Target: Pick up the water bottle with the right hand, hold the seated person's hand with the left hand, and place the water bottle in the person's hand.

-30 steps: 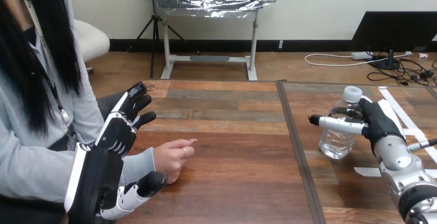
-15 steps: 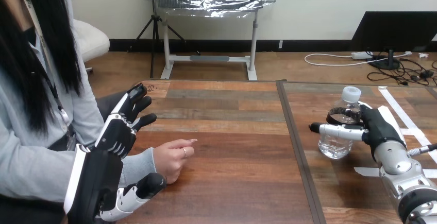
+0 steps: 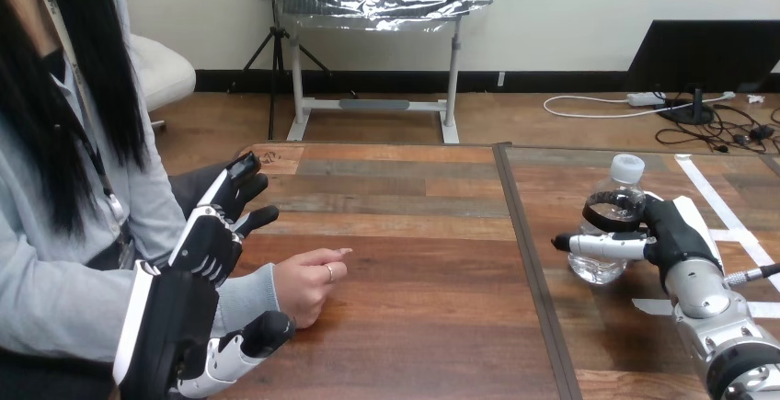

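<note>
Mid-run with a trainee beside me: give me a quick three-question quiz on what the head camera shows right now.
1. True or false: the bottle lies on its side.
2. The right hand is: A) flat on bare table; B) curled round the bottle; C) raised and empty.
3. Fill in: the person's hand rests on the table beside the robot's ____ hand.
Key: 1 false, it stands upright; 2 B; 3 left hand.

The water bottle [image 3: 626, 179] stands on the right of the table [image 3: 405, 262]; the person's hand [image 3: 308, 285] rests on its left, well apart.
</note>
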